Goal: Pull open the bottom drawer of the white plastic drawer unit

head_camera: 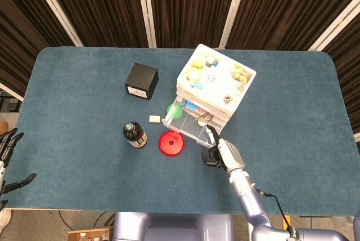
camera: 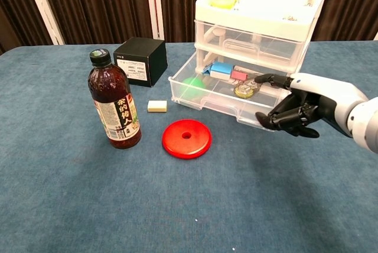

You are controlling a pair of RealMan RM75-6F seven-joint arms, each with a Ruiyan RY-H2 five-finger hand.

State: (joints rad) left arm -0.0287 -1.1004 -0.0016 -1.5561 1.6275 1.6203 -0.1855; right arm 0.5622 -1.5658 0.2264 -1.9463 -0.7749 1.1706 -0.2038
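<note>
At the drawer unit (camera: 260, 13) we see the bottom drawer (camera: 215, 96) pulled out, right hand (camera: 298, 111) loosely spread, holding nothing.

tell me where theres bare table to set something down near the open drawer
Bare cloth lies left of the dark bottle and black box, along the near edge below the red disc, and right of the white drawer unit. It is crowded in front of the bottom drawer: disc, small white block and the right hand cluster there.
</note>
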